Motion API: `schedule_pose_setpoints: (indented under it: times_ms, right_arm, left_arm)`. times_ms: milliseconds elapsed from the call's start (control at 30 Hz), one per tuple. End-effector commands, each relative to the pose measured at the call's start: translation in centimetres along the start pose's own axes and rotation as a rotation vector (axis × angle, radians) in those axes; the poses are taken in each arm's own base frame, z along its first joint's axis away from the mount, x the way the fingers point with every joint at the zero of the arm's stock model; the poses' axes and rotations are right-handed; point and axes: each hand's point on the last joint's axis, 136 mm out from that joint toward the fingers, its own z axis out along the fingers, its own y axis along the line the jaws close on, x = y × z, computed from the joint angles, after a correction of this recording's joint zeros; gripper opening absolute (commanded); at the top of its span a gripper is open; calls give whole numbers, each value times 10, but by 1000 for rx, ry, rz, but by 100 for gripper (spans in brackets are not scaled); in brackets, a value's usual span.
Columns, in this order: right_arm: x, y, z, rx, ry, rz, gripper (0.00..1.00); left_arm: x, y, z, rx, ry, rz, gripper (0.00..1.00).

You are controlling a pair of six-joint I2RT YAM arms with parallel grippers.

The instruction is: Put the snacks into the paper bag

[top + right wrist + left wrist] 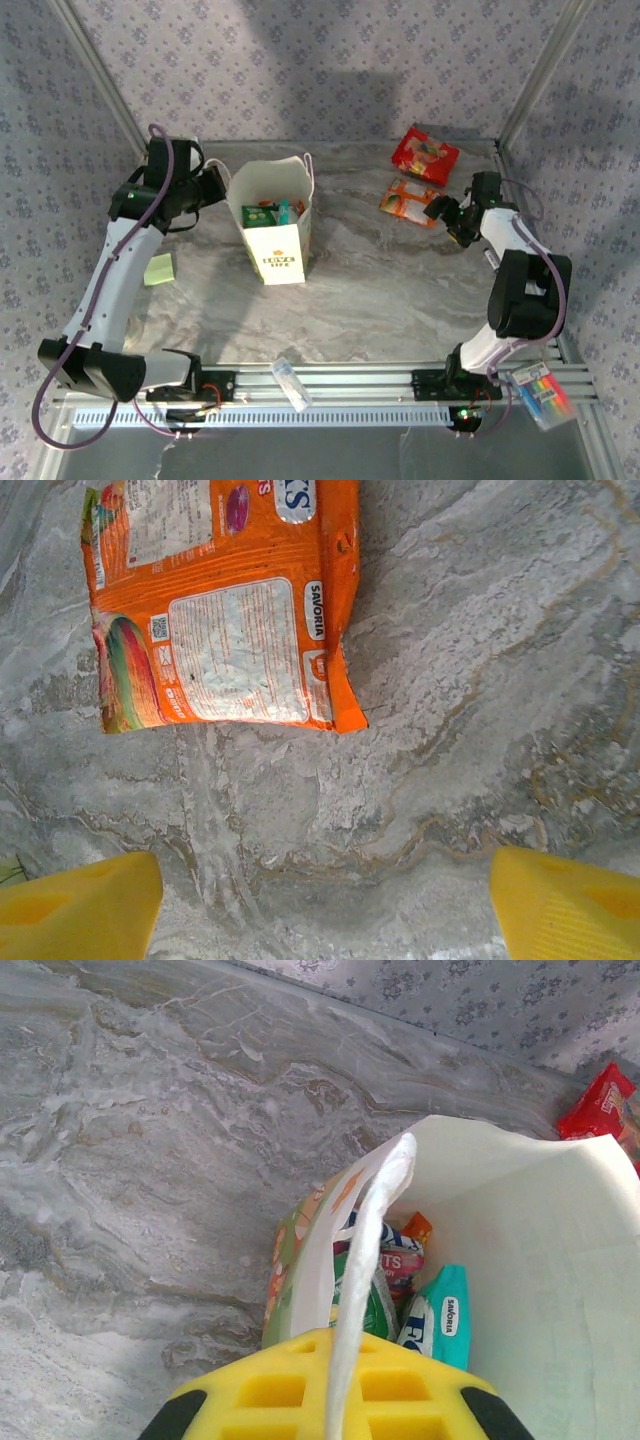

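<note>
Right wrist view: right gripper [325, 890], jaws spread, just short of orange snack packet [230, 610] lying flat on far-right table [450, 730], where pads may skid off foil; left gripper [222, 190], pinching paper bag [275, 250] handle centre-left, may tip it.

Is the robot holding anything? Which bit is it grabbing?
The left gripper pinches the paper bag by its white cord handle. The right gripper is open, holding nothing.

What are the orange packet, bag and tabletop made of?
The packet: likely foil-lined plastic film, glossy; glare and crinkles show. The bag: paper, matte; stiff folded walls. The tabletop: grey marble veining, smooth; stone or printed laminate, cannot tell.
</note>
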Motion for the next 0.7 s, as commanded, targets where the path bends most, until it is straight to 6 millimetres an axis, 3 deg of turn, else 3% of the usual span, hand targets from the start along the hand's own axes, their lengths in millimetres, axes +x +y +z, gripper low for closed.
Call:
schedule_pose_setpoints:
  times_ms: [0, 667]
  right_arm:
    - [-8, 3, 9, -34, -5, -32, 88]
    - [-21, 3, 65, -79, 53, -2, 82]
  left_arm:
    - [-2, 0, 1, -16, 7, 25, 7]
    - [-4, 2, 3, -30, 2, 23, 7]
